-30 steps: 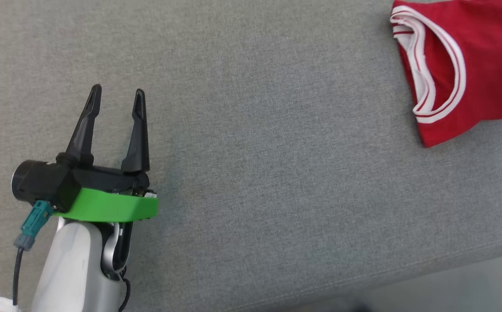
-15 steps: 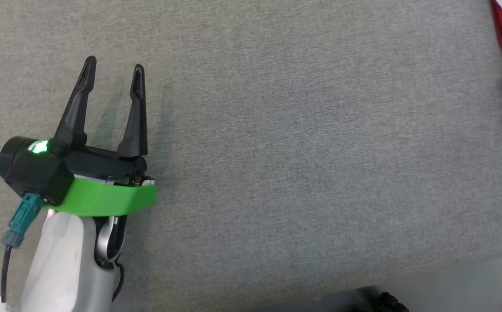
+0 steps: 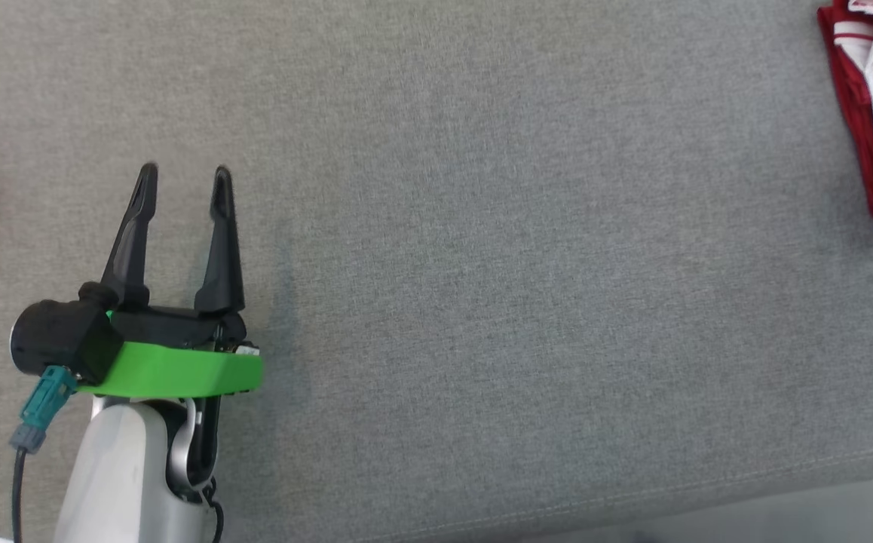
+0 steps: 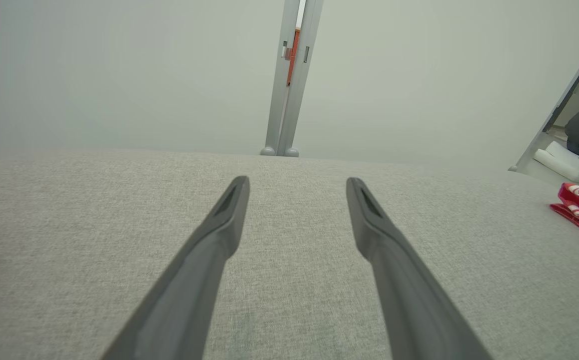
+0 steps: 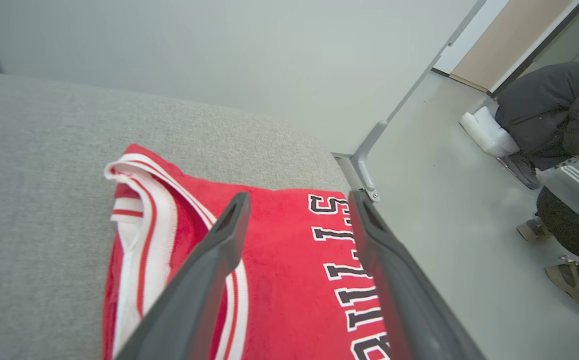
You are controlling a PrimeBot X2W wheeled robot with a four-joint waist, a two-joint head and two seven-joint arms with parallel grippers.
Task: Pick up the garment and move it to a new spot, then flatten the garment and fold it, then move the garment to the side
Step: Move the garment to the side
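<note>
Well, the red garment [image 3: 862, 113] lies folded at the far right of the grey fabric-covered desk [image 3: 482, 264], white-trimmed neckline up, black lettering near the desk's edge. The right end effector [image 5: 299, 196] hangs over it with both fingers spread wide, gripping nothing. The left end effector [image 3: 185, 172] is well apart from it, also open and empty above bare fabric. A person in a dark jacket [image 5: 549, 110] crouches on the floor beyond.
</note>
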